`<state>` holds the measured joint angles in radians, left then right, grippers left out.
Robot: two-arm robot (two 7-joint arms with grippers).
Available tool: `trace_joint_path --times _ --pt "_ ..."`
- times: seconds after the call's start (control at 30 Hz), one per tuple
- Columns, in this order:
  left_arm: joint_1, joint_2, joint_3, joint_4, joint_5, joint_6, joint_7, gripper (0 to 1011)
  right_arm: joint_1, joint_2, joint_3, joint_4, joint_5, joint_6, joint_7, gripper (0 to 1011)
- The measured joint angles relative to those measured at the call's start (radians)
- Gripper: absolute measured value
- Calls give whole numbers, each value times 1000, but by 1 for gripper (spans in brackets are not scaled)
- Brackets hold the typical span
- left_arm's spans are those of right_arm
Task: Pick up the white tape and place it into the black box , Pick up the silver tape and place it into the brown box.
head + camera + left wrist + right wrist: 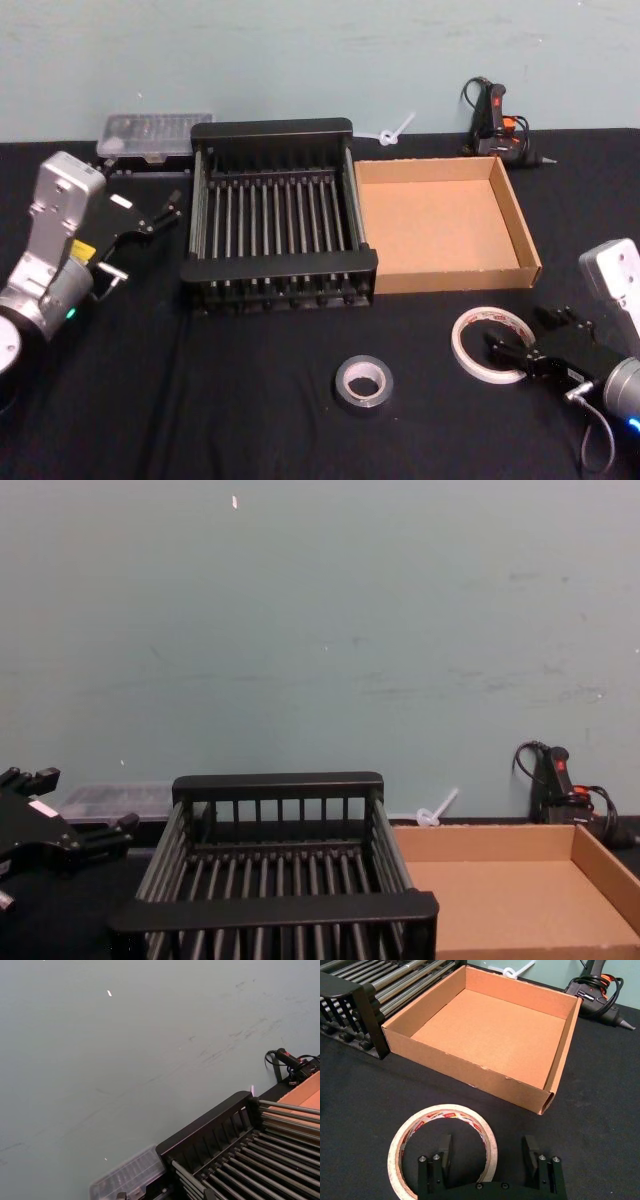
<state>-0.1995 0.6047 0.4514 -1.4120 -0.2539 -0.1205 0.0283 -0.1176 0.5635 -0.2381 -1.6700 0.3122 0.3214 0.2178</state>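
Note:
The white tape lies flat on the black cloth in front of the brown box. My right gripper is open and low over the tape's near side. In the right wrist view, one finger of the right gripper is inside the white tape ring and the other outside. The silver tape lies alone nearer the middle front. The black box stands left of the brown box, touching it. My left gripper hangs open beside the crate's left wall, also in the chest view.
A black glue gun with its cable sits behind the brown box. A clear plastic case lies behind the black box at the left. A white zip tie rests by the back wall.

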Motion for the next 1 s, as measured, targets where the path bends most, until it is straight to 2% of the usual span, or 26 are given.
trace_joint_path --times 0.17,0.2,0.5,0.7,0.73,0.8,0.83,0.87,0.93,1.0 --pt "0 0 0 0 0 0 0 1001 0 0 0 0 0 0 0 822" --pt "0 0 0 0 0 0 0 1001 0 0 0 0 0 0 0 768" --pt "0 0 0 0 0 0 0 1001 0 0 0 0 0 0 -1 487" --pt "0 0 0 0 0 0 0 1002 0 0 0 0 0 0 -1 333" --pt "0 0 0 0 0 0 0 1001 0 0 0 0 0 1 -1 270" --pt "0 0 0 0 0 0 0 1001 0 0 0 0 0 1 -1 224" --pt "0 0 0 0 0 0 0 1001 0 0 0 0 0 1 -1 168" --pt "0 0 0 0 0 0 0 1001 0 0 0 0 0 1 -1 168" --pt "0 0 0 0 0 0 0 1001 0 0 0 0 0 1 -1 105" --pt "0 0 0 0 0 0 0 1001 0 0 0 0 0 1 -1 100"
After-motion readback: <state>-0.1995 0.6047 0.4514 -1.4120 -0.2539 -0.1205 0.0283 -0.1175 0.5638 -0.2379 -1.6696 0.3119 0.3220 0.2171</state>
